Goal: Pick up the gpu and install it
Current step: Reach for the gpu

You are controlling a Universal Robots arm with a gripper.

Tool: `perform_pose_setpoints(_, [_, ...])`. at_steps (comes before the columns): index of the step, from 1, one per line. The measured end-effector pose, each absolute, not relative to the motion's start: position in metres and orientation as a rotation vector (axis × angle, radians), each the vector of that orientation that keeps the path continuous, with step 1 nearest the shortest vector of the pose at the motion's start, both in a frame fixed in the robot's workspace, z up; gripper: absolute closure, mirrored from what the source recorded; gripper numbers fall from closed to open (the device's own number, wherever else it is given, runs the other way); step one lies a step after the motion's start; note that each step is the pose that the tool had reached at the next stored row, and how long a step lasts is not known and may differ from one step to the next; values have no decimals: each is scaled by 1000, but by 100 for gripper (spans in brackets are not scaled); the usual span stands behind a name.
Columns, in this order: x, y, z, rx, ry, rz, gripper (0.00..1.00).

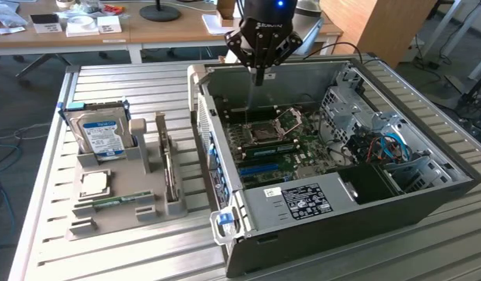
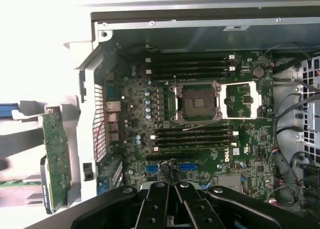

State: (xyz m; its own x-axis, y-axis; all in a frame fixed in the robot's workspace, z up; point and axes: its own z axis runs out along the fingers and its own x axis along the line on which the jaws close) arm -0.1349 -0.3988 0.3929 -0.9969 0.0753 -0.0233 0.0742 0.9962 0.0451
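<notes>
The gpu [image 1: 169, 171] is a thin card standing on edge in a slot of the grey holder [image 1: 123, 218], at the exterior view's left of the open computer case [image 1: 319, 234]. In the wrist view the gpu [image 2: 56, 156] lies just outside the case wall, its board looking green. My gripper [image 1: 260, 77] hangs over the open inside of the case, shut with nothing between its fingers. Seen from the wrist, the gripper [image 2: 170, 176] is above the motherboard [image 2: 200, 139], near the blue card slots [image 2: 187, 166]. It is well apart from the gpu.
The holder also carries a blue-labelled hard drive [image 1: 100, 133], a processor chip [image 1: 95, 182] and a green memory stick [image 1: 116, 202]. Inside the case are the open processor socket [image 1: 268, 133], drive cages and cables [image 1: 381, 146]. A desk with clutter [image 1: 92, 26] stands behind the slatted table.
</notes>
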Motion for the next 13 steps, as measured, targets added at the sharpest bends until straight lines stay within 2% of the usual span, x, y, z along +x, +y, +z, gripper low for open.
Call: perform_pose_setpoints(13, [-157, -399, 392, 116, 3114, 69, 90])
